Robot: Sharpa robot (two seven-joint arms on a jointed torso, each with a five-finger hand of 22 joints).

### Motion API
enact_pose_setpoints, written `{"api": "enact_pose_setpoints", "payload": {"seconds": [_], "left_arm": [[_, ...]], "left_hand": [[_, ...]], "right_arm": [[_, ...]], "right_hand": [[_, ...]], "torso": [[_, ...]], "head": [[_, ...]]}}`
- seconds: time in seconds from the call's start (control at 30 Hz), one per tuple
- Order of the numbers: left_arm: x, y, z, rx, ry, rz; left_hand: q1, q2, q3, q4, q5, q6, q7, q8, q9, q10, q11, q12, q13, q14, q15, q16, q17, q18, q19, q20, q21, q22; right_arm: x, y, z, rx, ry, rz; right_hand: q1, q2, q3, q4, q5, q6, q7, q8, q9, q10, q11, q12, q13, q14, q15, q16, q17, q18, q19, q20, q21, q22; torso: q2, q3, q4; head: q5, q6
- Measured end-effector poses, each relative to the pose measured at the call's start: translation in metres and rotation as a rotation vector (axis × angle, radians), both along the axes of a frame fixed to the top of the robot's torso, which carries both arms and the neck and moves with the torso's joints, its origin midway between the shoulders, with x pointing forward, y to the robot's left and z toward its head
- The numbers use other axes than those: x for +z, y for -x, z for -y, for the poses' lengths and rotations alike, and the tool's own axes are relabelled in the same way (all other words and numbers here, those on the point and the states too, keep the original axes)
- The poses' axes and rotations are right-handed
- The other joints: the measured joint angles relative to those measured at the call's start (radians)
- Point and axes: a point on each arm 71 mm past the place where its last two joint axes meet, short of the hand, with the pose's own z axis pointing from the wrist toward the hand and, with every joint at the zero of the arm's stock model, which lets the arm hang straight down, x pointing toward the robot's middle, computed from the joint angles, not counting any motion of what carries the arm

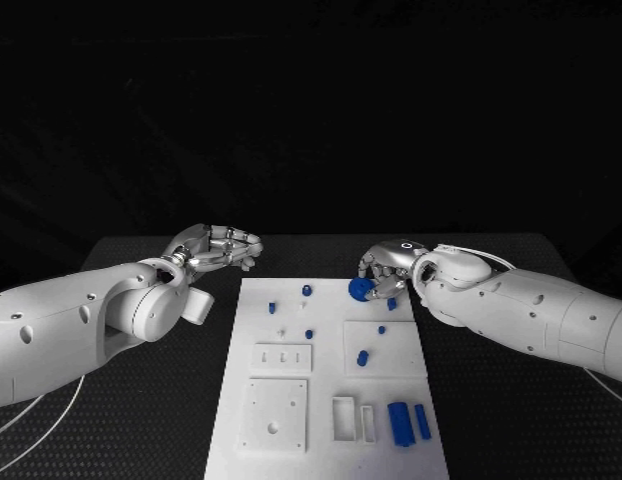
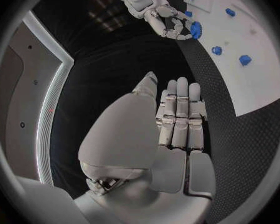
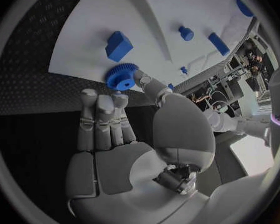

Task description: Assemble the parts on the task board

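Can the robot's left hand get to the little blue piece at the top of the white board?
Probably yes. The left hand holds nothing and sits just beside the task board's far end, with bare table between it and the blue piece.

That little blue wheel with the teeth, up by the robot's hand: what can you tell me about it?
The blue gear is a small round disc with fine teeth round its rim and a hole at its centre; it looks like plastic. The right hand pinches it at the fingertips, above the far right edge of the white task board. In the head view it appears as a blue round. Only the hand touches it.
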Motion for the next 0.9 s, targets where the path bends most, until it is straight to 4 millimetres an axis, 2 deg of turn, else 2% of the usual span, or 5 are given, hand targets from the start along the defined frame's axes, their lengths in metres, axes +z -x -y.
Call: {"api": "enact_pose_setpoints", "payload": {"seconds": [0.07,0.1,0.2,0.33,0.9], "left_arm": [[0.0000,0.0000,-0.0001,0.000,0.000,0.000],[0.0000,0.0001,-0.0001,0.000,0.000,0.000],[0.0000,0.0001,-0.0002,0.000,-0.001,-0.001],[0.0000,0.0001,-0.0001,-0.001,-0.001,-0.001],[0.0000,0.0005,0.0001,-0.003,-0.001,-0.002]], "left_hand": [[0.000,0.000,0.000,0.000,0.000,0.000,0.000,0.000,0.000,0.000,0.000,0.000,0.000,0.000,0.000,0.000,0.000,0.000,0.000,0.000,0.000,0.000],[0.000,0.000,0.000,0.000,0.000,0.000,0.000,0.000,0.000,0.000,0.000,0.000,0.000,0.000,0.000,0.000,0.000,0.000,0.000,0.000,0.000,0.000],[0.000,0.000,0.000,0.000,0.000,0.000,0.000,0.000,0.000,0.000,0.000,0.000,0.000,0.000,0.000,0.000,0.001,0.000,0.000,0.000,0.000,0.000],[0.000,0.000,0.000,0.000,0.000,0.000,0.000,0.000,0.000,0.000,0.000,0.000,0.000,0.000,0.000,0.000,0.001,0.000,0.000,0.000,0.000,0.000],[0.000,0.000,0.000,0.000,0.000,0.000,0.000,0.000,0.000,0.000,0.000,0.000,0.000,0.000,0.000,0.000,0.001,-0.001,0.000,0.000,0.000,0.000]], "right_arm": [[-0.0002,-0.0005,0.0003,-0.002,-0.001,-0.002],[-0.0004,-0.0008,0.0003,-0.003,-0.001,-0.003],[-0.0018,-0.0011,-0.0002,-0.004,0.000,-0.012],[-0.0037,-0.0013,-0.0002,-0.006,-0.001,-0.024],[-0.0047,-0.0031,-0.0014,-0.008,0.002,-0.035]], "right_hand": [[-0.001,0.001,0.004,0.004,-0.001,0.000,0.000,0.000,0.000,0.000,0.000,0.004,0.000,0.000,0.000,0.000,-0.001,0.000,0.000,0.000,0.000,0.000],[0.000,0.009,0.008,0.008,-0.009,0.000,0.000,0.000,0.000,-0.001,0.001,0.004,0.000,-0.002,0.002,0.001,-0.003,0.000,0.000,0.000,0.000,0.000],[0.002,0.011,0.025,0.017,-0.035,0.000,0.000,0.000,-0.002,-0.004,0.000,0.010,0.000,-0.007,0.001,0.004,-0.006,0.000,-0.005,-0.002,0.002,0.000],[0.003,0.018,0.039,0.030,-0.035,0.000,0.000,0.000,-0.002,-0.009,0.001,0.015,-0.002,-0.009,0.001,0.006,-0.008,0.000,-0.005,-0.002,0.004,0.000],[0.006,0.022,0.050,0.036,-0.035,0.000,0.000,0.000,0.000,-0.009,0.001,0.019,-0.004,-0.009,0.002,0.013,-0.011,0.000,-0.007,0.000,0.009,0.000]], "torso": [[0.000,0.0001,0.0000],[0.000,0.0001,0.0000],[0.000,0.0000,-0.0001],[-0.001,0.0000,-0.0005],[-0.002,0.0008,-0.0023]], "head": [[0.001,-0.002],[0.002,-0.002],[0.003,-0.004],[0.004,-0.007],[0.004,-0.013]]}}
